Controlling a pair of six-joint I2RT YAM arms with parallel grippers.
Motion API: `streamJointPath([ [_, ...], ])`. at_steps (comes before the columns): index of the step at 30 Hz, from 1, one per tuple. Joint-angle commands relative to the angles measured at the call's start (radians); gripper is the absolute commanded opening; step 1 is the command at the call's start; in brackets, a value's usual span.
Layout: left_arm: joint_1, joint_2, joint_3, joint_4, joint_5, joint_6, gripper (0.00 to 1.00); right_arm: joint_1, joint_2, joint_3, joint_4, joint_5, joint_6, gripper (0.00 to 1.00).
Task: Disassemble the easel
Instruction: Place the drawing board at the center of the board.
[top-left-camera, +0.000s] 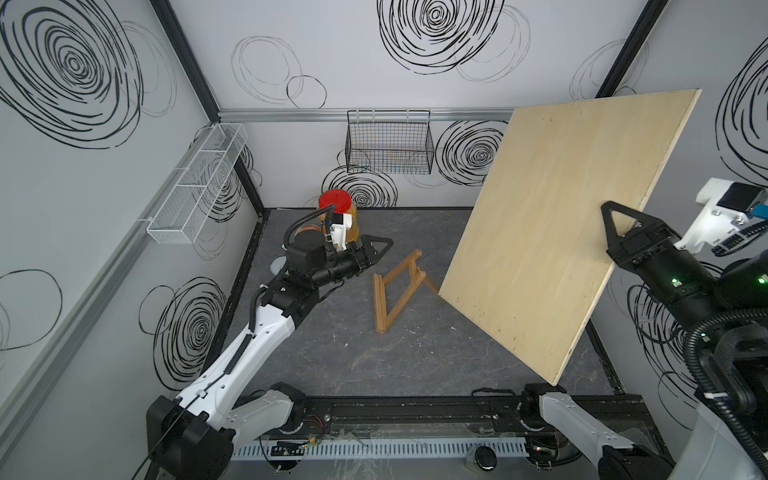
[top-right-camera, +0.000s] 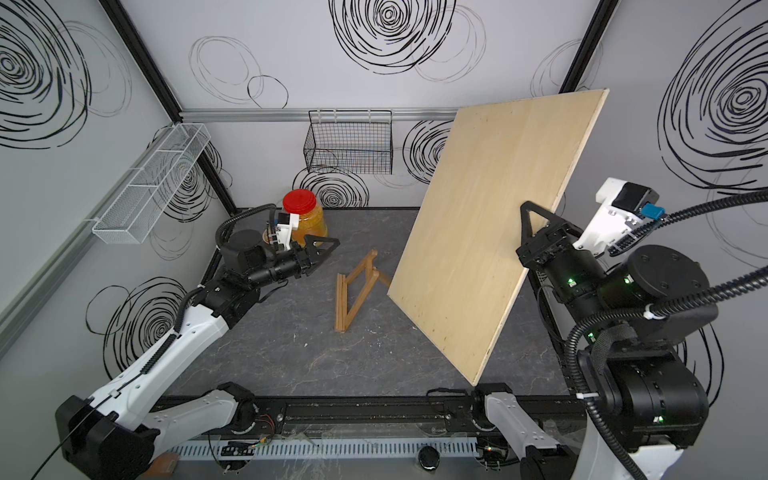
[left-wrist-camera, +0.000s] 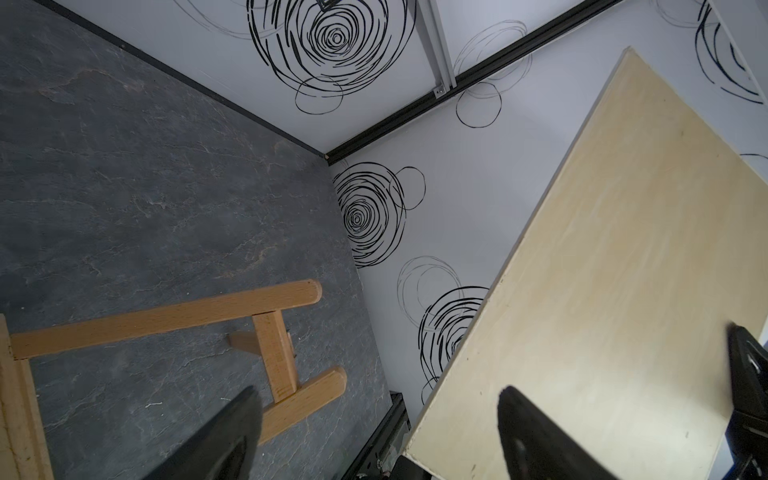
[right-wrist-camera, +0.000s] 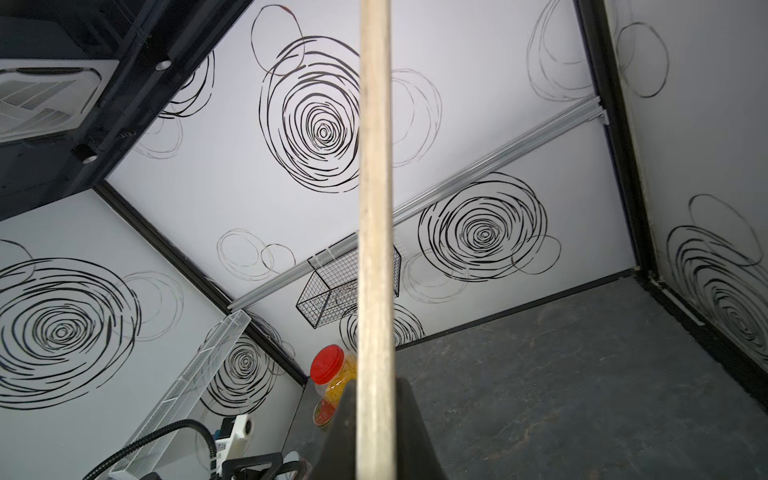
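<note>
The easel (top-left-camera: 397, 291) (top-right-camera: 357, 289), a small honey-brown wooden frame, lies on the dark table in both top views. Its legs and crossbar also show in the left wrist view (left-wrist-camera: 166, 318). One thin leg runs under the large pale plywood board (top-left-camera: 561, 232) (top-right-camera: 490, 228) (left-wrist-camera: 623, 291). The board hangs tilted above the table's right side. My right gripper (top-left-camera: 615, 222) (top-right-camera: 530, 222) (right-wrist-camera: 374, 388) is shut on the board's right edge (right-wrist-camera: 374, 208). My left gripper (top-left-camera: 380, 245) (top-right-camera: 328, 245) (left-wrist-camera: 377, 392) stands open and empty, just back-left of the easel and apart from it.
A red-lidded jar (top-left-camera: 334, 201) (top-right-camera: 299, 203) (right-wrist-camera: 328, 365) of yellow contents stands at the back, behind my left wrist. A black wire basket (top-left-camera: 388, 145) hangs on the back wall. A white mesh shelf (top-left-camera: 195, 187) hangs on the left wall.
</note>
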Motion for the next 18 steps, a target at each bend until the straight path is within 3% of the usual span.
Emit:
streamJointPath([
  [1, 0.009, -0.019, 0.036, -0.001, -0.014, 0.04, 0.91, 0.005, -0.001, 0.052, 0.112, 0.099, -0.045, 0.0],
  [11, 0.019, -0.01, 0.037, -0.061, -0.033, 0.098, 0.91, 0.005, 0.075, -0.013, -0.052, 0.18, -0.161, 0.0],
  [18, 0.026, 0.022, 0.038, -0.092, -0.038, 0.144, 0.91, 0.004, 0.143, -0.131, -0.137, 0.154, -0.203, 0.0],
])
